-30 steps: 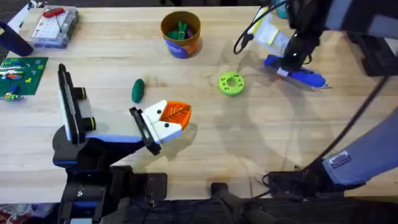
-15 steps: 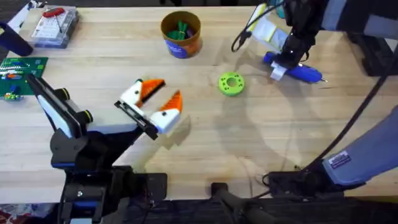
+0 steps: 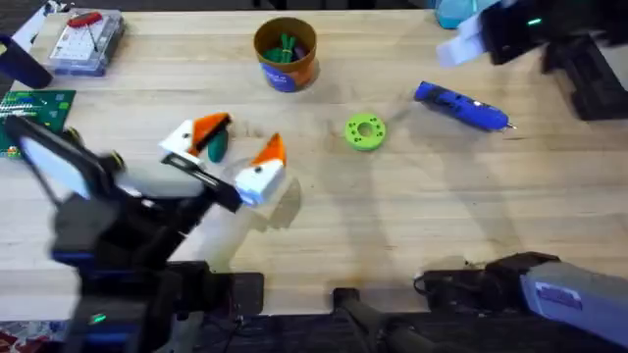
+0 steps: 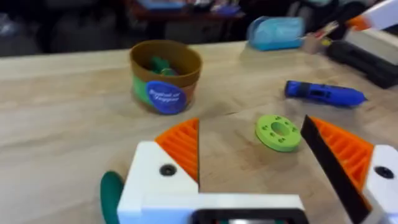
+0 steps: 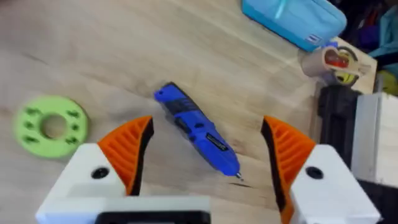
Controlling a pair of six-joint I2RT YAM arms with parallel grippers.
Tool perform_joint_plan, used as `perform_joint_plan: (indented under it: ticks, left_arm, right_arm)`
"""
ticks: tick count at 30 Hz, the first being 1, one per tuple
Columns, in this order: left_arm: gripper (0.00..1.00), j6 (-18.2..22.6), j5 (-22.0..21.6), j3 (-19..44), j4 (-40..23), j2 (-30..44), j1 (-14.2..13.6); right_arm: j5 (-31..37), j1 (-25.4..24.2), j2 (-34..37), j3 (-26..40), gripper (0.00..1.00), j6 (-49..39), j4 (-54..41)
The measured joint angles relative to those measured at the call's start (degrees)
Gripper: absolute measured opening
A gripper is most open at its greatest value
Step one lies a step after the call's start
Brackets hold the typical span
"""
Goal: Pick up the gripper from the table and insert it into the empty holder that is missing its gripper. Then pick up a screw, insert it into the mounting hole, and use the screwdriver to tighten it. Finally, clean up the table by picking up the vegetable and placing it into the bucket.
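A lime ring [image 3: 365,131] lies mid-table. At the far left sit a clear box [image 3: 86,41] with a red-handled tool [image 3: 85,19] and a green circuit board [image 3: 35,111]. A light-blue case [image 5: 293,19] lies far right.

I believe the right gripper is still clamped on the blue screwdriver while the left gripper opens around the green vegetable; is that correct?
Not quite: the right gripper is open and lifted clear, and the screwdriver lies free on the table, as the right wrist view shows. The left gripper is indeed open, but not around the vegetable.
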Motion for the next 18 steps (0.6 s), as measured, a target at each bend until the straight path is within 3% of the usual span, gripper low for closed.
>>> perform_joint_plan:
  ticks: [4, 10, 14, 18]
  left_arm:
    - [0.987, 0.7, -8.0, 12.9, -10.6, 8.5, 0.0]
    - [0.987, 4.8, -17.6, 34.5, -26.7, 28.1, 0.0]
    - [0.987, 5.9, -22.6, 44.3, -34.6, 40.0, 0.0]
    - [0.987, 7.5, -26.6, 49.3, -38.7, 49.7, 0.0]
  right_arm:
    - [-0.1, 2.5, -8.3, 0.1, 0.996, 10.7, -3.4]
    - [-0.3, 5.5, -17.7, 0.2, 0.997, 19.7, -13.2]
    - [-0.4, 5.7, -21.6, 0.3, 0.996, 22.5, -21.1]
    - [-0.5, 5.7, -23.0, 0.3, 0.996, 25.0, -27.6]
